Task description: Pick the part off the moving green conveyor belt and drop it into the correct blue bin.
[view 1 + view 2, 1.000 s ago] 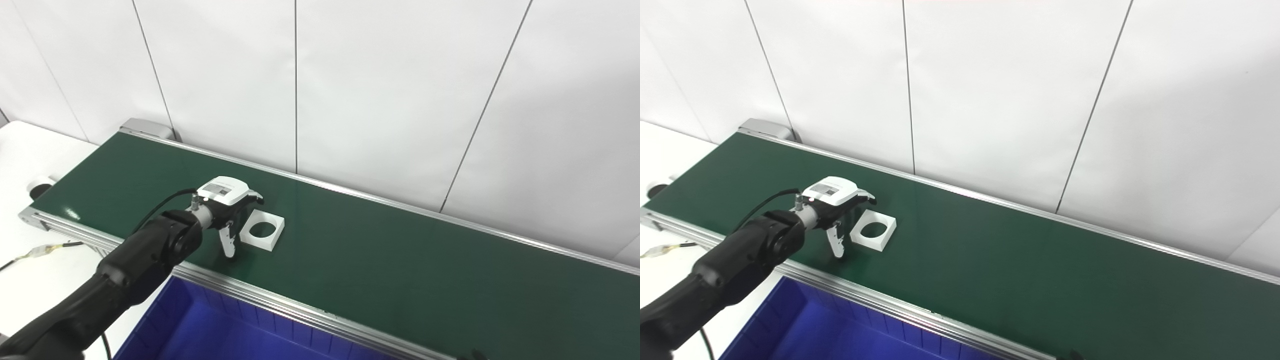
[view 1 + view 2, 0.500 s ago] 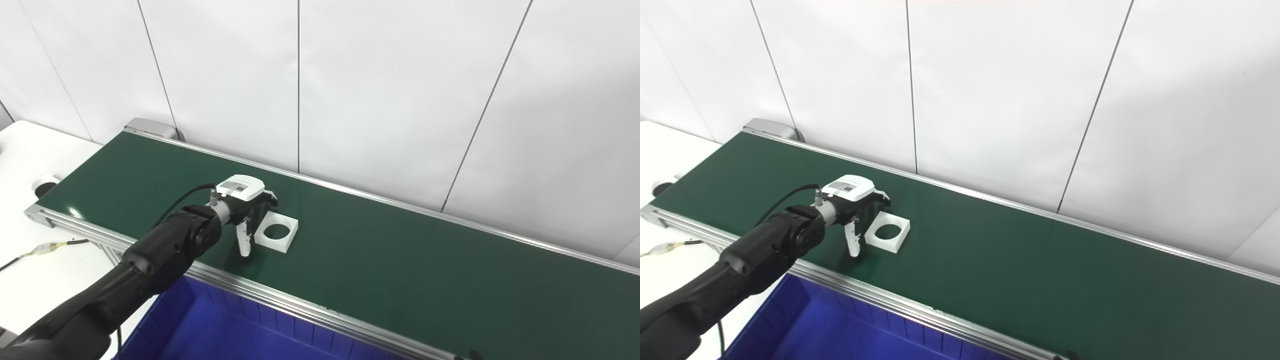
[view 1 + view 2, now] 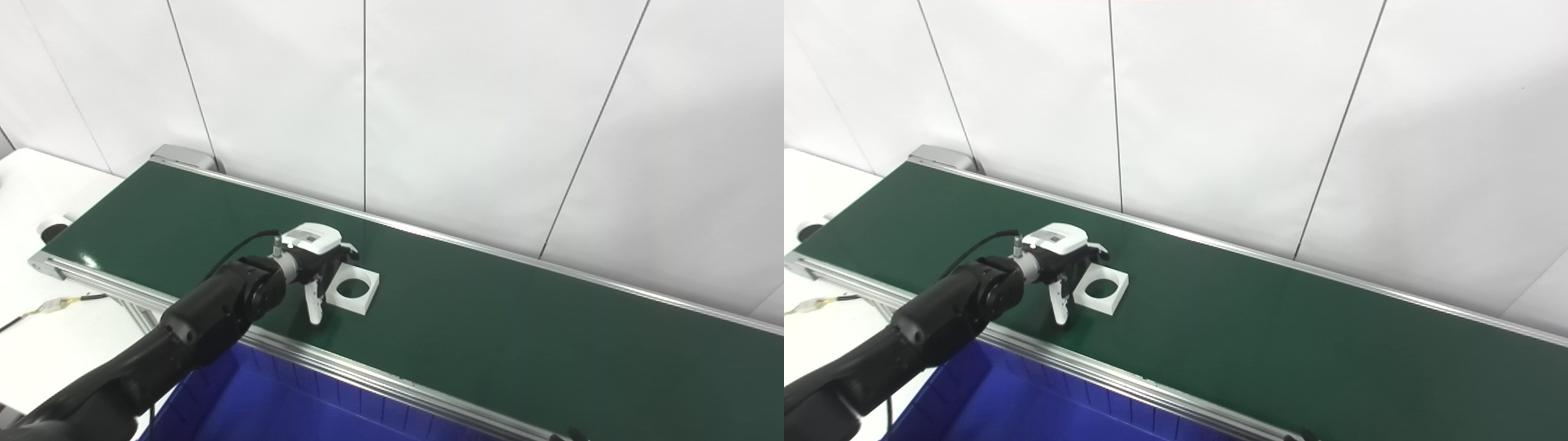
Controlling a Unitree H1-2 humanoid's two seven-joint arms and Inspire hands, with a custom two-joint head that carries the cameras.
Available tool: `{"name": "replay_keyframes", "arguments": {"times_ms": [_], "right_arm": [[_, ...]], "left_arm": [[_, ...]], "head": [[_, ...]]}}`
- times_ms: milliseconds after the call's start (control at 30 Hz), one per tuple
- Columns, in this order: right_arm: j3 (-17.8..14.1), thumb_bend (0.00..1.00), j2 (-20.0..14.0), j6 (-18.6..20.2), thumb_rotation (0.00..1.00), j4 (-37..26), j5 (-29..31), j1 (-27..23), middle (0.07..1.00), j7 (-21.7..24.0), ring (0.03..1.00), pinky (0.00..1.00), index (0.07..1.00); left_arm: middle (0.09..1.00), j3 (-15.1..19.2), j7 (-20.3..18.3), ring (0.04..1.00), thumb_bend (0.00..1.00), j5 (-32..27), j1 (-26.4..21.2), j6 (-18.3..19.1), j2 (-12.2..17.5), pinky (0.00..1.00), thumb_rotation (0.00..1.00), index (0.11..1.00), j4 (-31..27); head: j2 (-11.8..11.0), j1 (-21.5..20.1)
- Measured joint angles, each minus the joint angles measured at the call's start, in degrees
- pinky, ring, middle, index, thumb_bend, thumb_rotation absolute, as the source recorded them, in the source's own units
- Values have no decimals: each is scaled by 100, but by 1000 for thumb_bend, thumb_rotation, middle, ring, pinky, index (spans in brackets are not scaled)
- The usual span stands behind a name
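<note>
A flat white square part (image 3: 369, 293) with a round hole lies on the green conveyor belt (image 3: 490, 331), left of the belt's middle. My left hand (image 3: 315, 257), black with a white back plate, hovers at the part's left edge. It is open: the thumb (image 3: 314, 309) points down to the belt just left of the part's near corner, and the fingers (image 3: 1093, 251) reach over its far left corner. Nothing is gripped. Of my right hand only a dark tip shows, at the bottom edge, right of the middle.
A blue bin (image 3: 294, 410) stands below the belt's near aluminium rail (image 3: 367, 380), at the bottom left. A white table (image 3: 37, 184) with a cable (image 3: 55, 303) lies off the belt's left end. White wall panels close the far side.
The part has travelled to the right along the belt. My left hand has moved right with it, staying at its left edge, still open.
</note>
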Motion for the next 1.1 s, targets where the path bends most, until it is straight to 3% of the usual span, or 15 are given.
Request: {"name": "replay_keyframes", "arguments": {"times_ms": [67,167,267,367,433,467,567,833,1100], "right_arm": [[-2,478,1,0,881,0,-3,-6,824,0,767,628,899],[-1,491,5,0,882,0,-5,-14,824,-1,767,625,897],[3,487,11,0,881,0,-16,-13,823,-6,765,624,897],[16,501,43,0,879,0,-27,-11,824,-7,765,624,897],[28,506,57,0,879,0,-26,-10,824,-7,767,625,898],[31,503,58,0,879,0,-25,-8,824,-7,768,623,899],[32,506,57,0,876,0,-27,8,821,-7,767,620,899],[36,512,79,0,861,-4,-16,19,816,-8,763,617,891],[51,511,76,0,855,-30,24,31,817,-3,764,621,890]], "left_arm": [[876,-3,-54,834,969,-25,32,0,-1,768,164,885,-146],[862,-4,-142,825,955,-114,40,-3,-9,756,160,865,-275],[798,18,-149,784,925,-252,38,-55,-89,764,91,821,-332],[706,25,13,684,895,-443,62,-299,-240,674,22,748,-289],[646,19,339,638,815,-467,74,-645,-350,645,3,649,-77],[590,8,481,606,704,-461,76,-740,-396,634,1,581,40],[511,-41,930,538,553,-389,88,-1072,-466,605,0,499,366],[480,-291,1549,492,522,-89,27,-1375,-517,551,0,493,566],[455,-486,1793,472,522,-35,-9,-1383,-545,511,0,504,605]], "head": [[0,-17],[9,-44],[9,-88],[9,-114],[17,-140],[18,-141],[26,-167],[62,-202],[97,-211]]}}
